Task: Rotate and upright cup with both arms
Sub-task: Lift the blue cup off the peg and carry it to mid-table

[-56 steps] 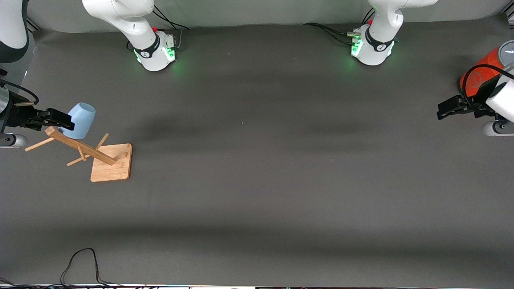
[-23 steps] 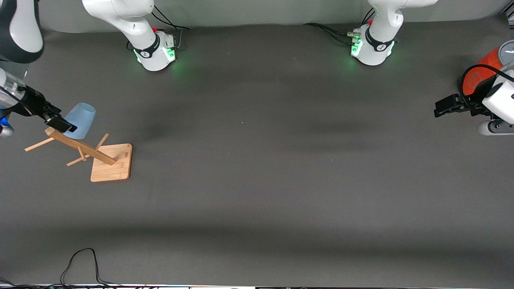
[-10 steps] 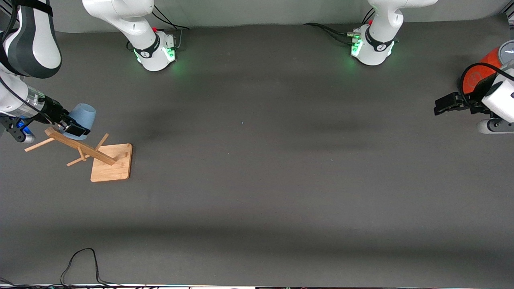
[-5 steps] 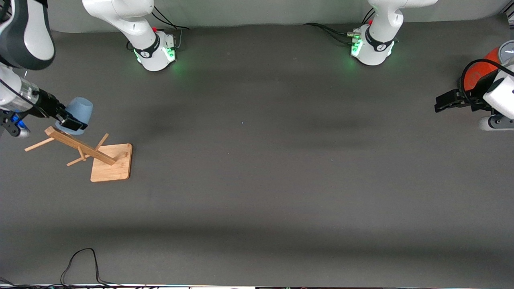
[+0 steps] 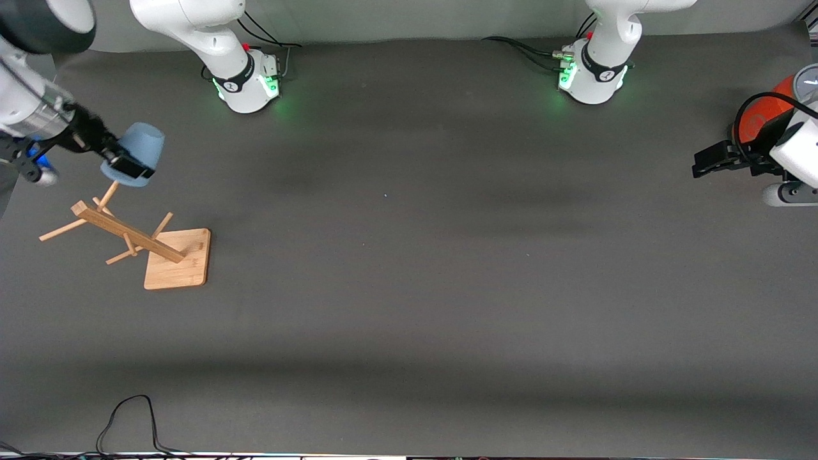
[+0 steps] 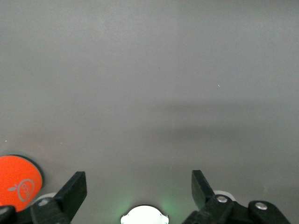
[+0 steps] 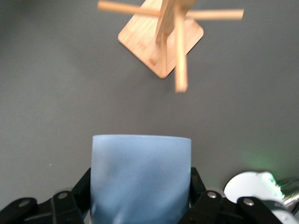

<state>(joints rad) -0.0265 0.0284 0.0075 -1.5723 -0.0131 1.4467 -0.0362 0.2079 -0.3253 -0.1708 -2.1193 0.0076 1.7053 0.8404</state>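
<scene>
One cup (image 5: 142, 153) lifted off rack (image 5: 137, 239), right tool (image 5: 121, 165)

cup (image 5: 142, 153) above wooden rack (image 5: 128, 235)

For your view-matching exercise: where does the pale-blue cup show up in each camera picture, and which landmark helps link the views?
Front view: the cup is held in the right gripper, above the wooden rack, at the right arm's end.
Left wrist view: not in it.
Right wrist view: the cup fills the lower middle between the jaws.
Shared landmark: the wooden rack, in the front and right wrist views.
</scene>
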